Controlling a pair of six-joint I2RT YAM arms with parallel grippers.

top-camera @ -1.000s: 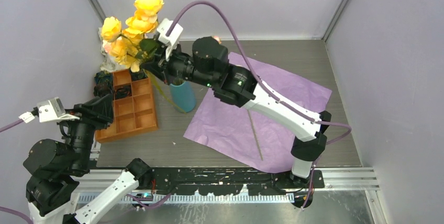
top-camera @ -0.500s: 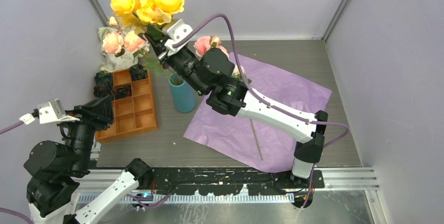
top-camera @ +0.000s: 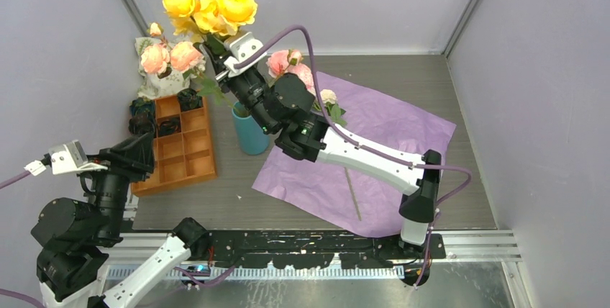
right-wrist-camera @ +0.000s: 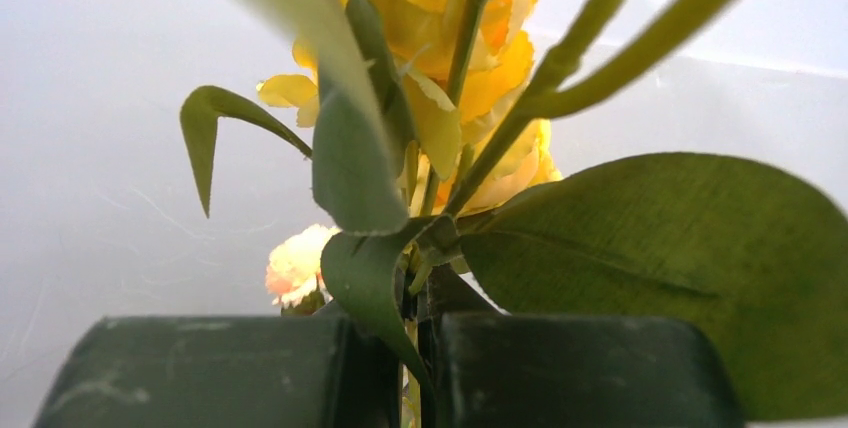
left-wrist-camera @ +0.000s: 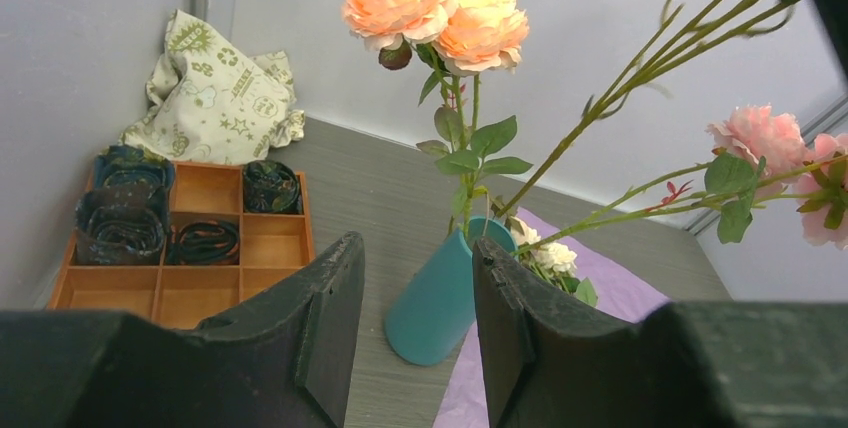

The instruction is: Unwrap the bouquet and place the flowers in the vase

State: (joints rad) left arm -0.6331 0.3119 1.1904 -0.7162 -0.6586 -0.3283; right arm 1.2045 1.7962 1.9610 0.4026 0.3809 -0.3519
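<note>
White-and-black right arm (top-camera: pixel 367 155) and left arm (top-camera: pixel 144 272) (purple cables (top-camera: pixel 296 27) trailing); dark green fingers (left-wrist-camera: pixel 320 338).

One vase (top-camera: pixel 252 135), one purple paper sheet (top-camera: pixel 374 157), one orange tray (top-camera: pixel 183 165), one cloth bag (left-wrist-camera: pixel 215 88), three yellow roses (top-camera: pixel 208 13).

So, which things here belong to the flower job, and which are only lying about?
Job: yellow roses in the right gripper, pink roses, teal vase, lilac paper sheet.
Lying about: orange compartment tray, printed cream cloth bag.
</note>
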